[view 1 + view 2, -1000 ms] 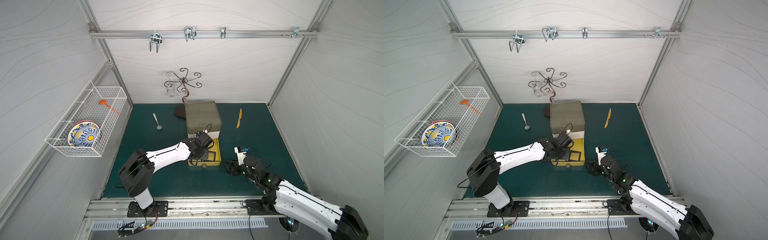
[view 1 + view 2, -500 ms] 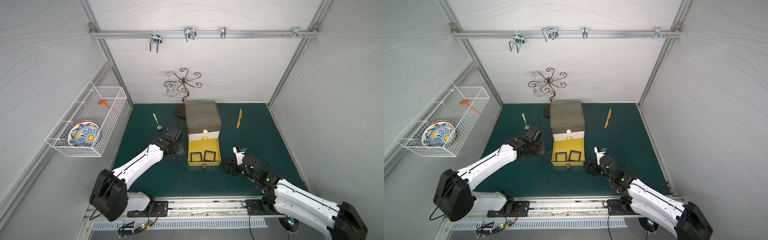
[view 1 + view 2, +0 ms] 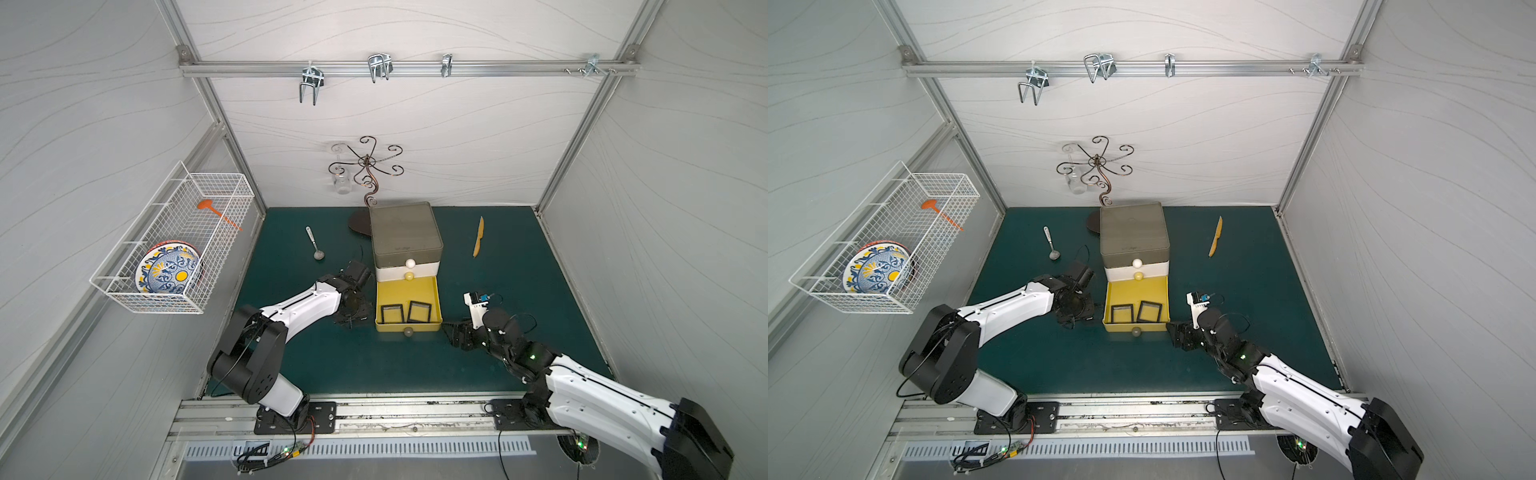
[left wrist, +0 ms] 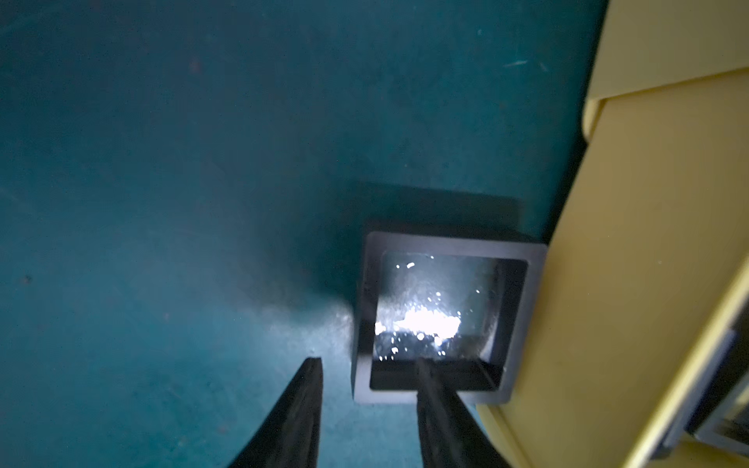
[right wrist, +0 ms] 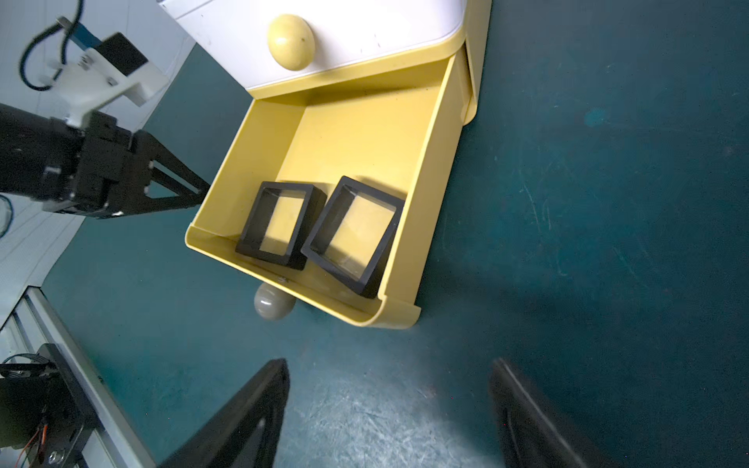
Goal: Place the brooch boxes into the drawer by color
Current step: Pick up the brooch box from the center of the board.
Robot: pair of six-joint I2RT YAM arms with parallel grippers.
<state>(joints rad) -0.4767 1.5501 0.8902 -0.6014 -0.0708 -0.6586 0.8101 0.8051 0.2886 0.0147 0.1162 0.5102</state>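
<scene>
Drawer (image 5: 344,133) sits open, two black boxes (image 5: 279,223) inside; left gripper (image 4: 367,362), jaws apart, seems to straddle a third box (image 4: 441,243); right gripper (image 5: 389,364) gapes empty.

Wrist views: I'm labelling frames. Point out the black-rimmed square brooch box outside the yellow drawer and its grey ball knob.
Brooch box (image 4: 441,316): left wrist view, window centre.
Ball knob (image 5: 273,302): right wrist view, ball's middle.

No text reads clearly anywhere; a faint imprint on the drawer chest (image 3: 405,235) lid, mid-frame, is too small to read.
</scene>
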